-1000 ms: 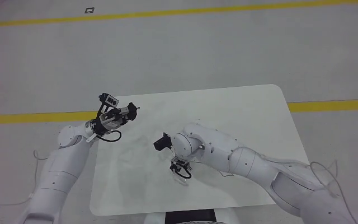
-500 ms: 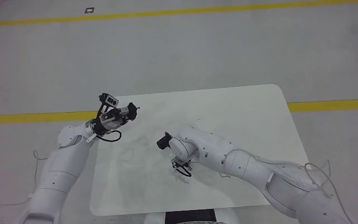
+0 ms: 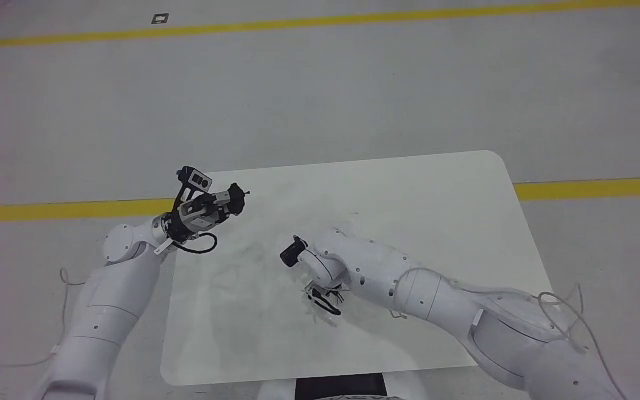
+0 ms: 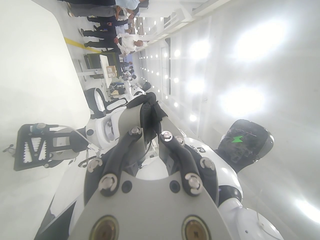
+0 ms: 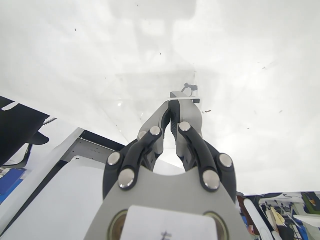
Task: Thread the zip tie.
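Downward, right jaws together at table (image 3: 430, 200).

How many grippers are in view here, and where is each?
2. The left gripper, by the table's far left corner, is shut on a black piece. The right gripper is shut, low over the table nearer the robot.

Left claw (image 4: 149, 126): jaws closed on black zip tie (image 4: 150, 106), whose end juts past the tips.
Surface (image 4: 30, 71): white, round-cornered, alongside claw.
Right arm (image 4: 105, 123): low over surface, near claw.
Yellow floor line (image 4: 75, 43): beyond surface edge, well apart from claw.
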